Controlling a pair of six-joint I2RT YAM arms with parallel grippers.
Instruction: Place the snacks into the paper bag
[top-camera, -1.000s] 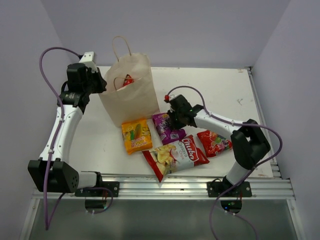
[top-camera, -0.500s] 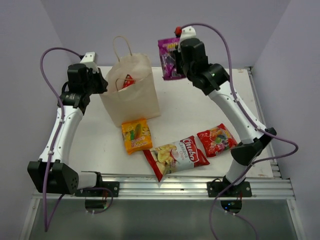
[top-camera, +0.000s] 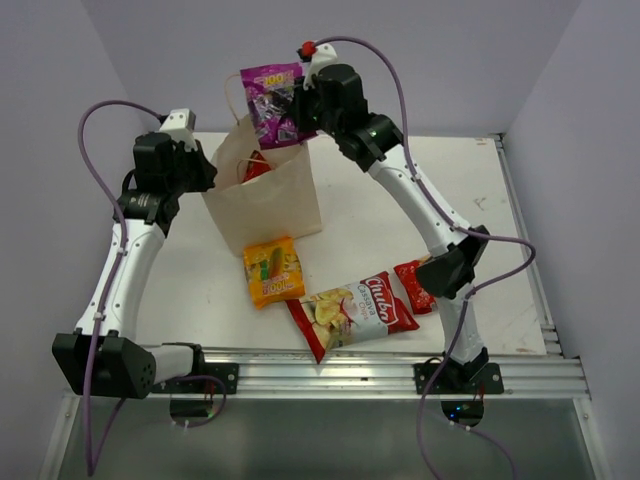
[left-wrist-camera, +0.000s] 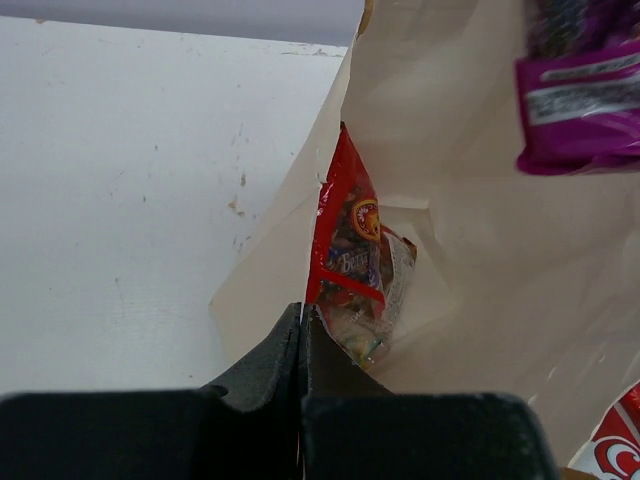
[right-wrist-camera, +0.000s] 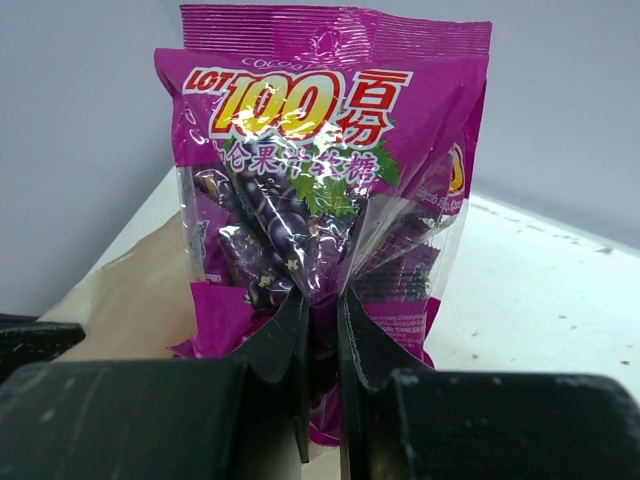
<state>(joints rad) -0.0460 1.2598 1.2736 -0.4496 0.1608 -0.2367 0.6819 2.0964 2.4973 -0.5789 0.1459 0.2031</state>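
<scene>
Above the table (top-camera: 420, 180), your right gripper (right-wrist-camera: 320, 300) is clamped on the lower middle of the purple packet (right-wrist-camera: 320, 180), which hangs upright in the air over the open mouth of the paper bag (top-camera: 270, 195). The packet's front reads "LOT 100" in yellow and red, with Chinese characters beside and beneath it over a picture of dark grapes. The smaller print along its top seal is too faint to read.

Your left gripper (left-wrist-camera: 302, 315) has its fingers pressed together on the bag's near rim, pinching the paper. The tan bag stands upright at the back left of the table. Inside it, a red packet (left-wrist-camera: 350, 260) leans against the wall, and its label shows letters that look like "Berr", the rest being creased.

Three snacks lie flat in front of the bag. The orange-yellow packet (top-camera: 273, 270) is just before its base, its lettering too small to read. The red-and-white chip bag (top-camera: 352, 312) carries white script that cannot be made out. A second red packet (top-camera: 412, 282) is partly hidden behind your right arm.
</scene>
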